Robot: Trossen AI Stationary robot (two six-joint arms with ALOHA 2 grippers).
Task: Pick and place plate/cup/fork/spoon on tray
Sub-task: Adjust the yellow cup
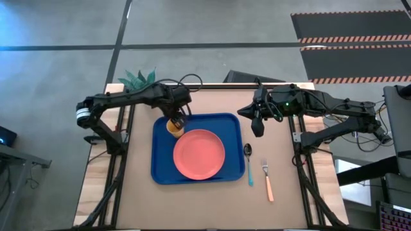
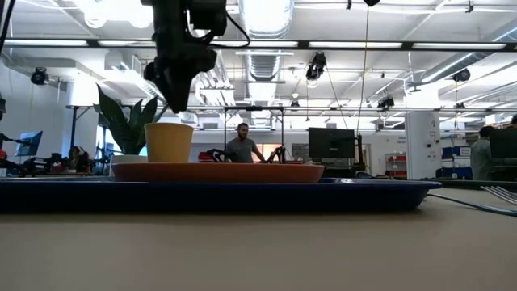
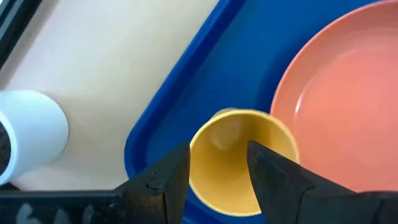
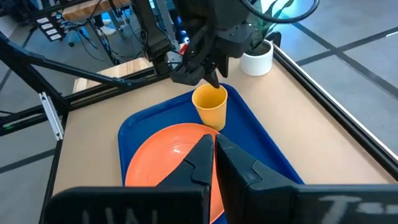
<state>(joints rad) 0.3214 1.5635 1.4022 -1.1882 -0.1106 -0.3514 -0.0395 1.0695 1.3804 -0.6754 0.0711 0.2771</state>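
The blue tray [image 1: 162, 163] lies in the middle of the table. The coral-pink plate [image 1: 199, 154] rests flat on it. The orange-yellow cup [image 1: 174, 128] stands upright on its base in the tray's far left corner, beside the plate. My left gripper [image 2: 178, 105] hangs open just above the cup's rim, pointing down; in the left wrist view its fingers [image 3: 168, 180] frame the cup [image 3: 239, 155] without touching it. The blue-handled spoon [image 1: 248, 165] and the orange-handled fork [image 1: 267, 181] lie on the table right of the tray. My right gripper [image 1: 257, 126] is shut, raised beyond the spoon.
A white pot with a green plant [image 4: 258, 59] stands at the table's far left corner, behind the tray. People and desks show in the room beyond the table. Bare tabletop lies near the front edge and left of the tray.
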